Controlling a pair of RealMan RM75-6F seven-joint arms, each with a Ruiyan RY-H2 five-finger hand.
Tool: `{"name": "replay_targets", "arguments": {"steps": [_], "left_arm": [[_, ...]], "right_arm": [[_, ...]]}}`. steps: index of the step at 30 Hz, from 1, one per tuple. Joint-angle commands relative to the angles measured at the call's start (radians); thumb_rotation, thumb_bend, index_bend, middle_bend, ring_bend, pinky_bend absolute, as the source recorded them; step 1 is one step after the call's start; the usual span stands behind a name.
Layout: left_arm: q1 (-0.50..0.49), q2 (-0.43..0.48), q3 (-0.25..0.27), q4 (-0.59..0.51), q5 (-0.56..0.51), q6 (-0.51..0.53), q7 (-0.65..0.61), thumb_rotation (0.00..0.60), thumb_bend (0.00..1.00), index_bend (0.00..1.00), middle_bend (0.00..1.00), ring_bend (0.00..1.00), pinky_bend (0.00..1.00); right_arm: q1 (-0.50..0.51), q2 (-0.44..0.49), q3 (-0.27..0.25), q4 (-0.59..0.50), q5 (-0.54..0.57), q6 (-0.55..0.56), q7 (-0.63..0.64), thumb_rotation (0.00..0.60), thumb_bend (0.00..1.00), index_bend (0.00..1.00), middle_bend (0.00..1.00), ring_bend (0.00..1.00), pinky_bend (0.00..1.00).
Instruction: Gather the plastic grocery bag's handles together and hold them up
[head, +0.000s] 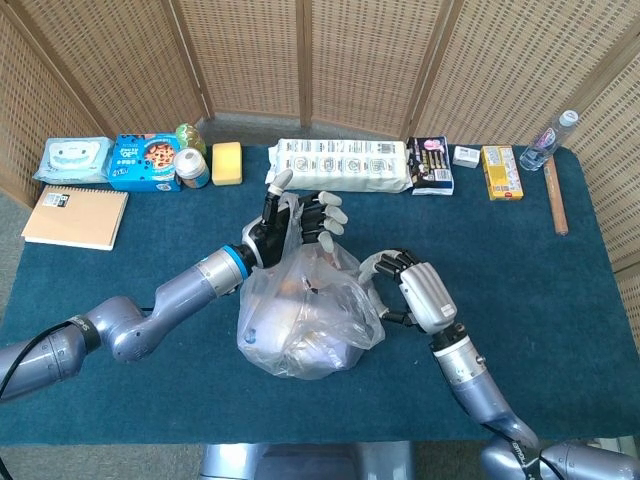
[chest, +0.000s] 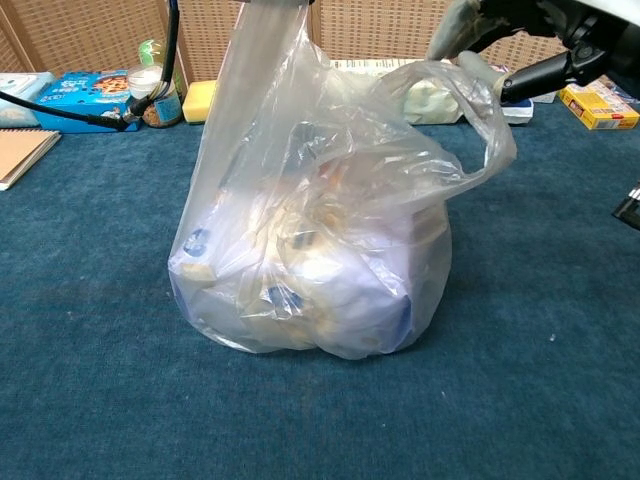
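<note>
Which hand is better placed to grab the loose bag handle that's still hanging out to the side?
The right hand, I'd say. It sits right at the loose handle, while the left hand already holds the other handle up above the bag.

You've got bright, even daylight in both views, shadows staying soft. Head view is sharp corner to corner. Chest view catches shiny glare on the plastic bag (chest: 320, 220), and the background items look slightly soft.
</note>
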Motion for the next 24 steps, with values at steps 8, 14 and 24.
{"name": "replay_targets", "arguments": {"steps": [8, 14, 24], "left_arm": [[0.001, -0.026, -0.041, 0.020, -0.041, -0.051, 0.069, 0.000, 0.20, 0.39, 0.47, 0.45, 0.53], [0.018, -0.037, -0.071, 0.023, -0.074, -0.075, 0.113, 0.000, 0.20, 0.39, 0.47, 0.45, 0.53], [0.058, -0.041, -0.136, 0.011, -0.116, -0.120, 0.196, 0.000, 0.20, 0.39, 0.47, 0.45, 0.53]], "right_arm": [[0.025, 0.046, -0.023, 0.004, -0.050, -0.029, 0.122, 0.600, 0.65, 0.38, 0.37, 0.30, 0.22], [0.035, 0.075, -0.049, 0.019, -0.095, -0.035, 0.120, 0.600, 0.65, 0.43, 0.37, 0.30, 0.20], [-0.006, 0.079, -0.045, 0.157, -0.129, 0.088, -0.004, 0.600, 0.30, 0.40, 0.35, 0.30, 0.21]]}}
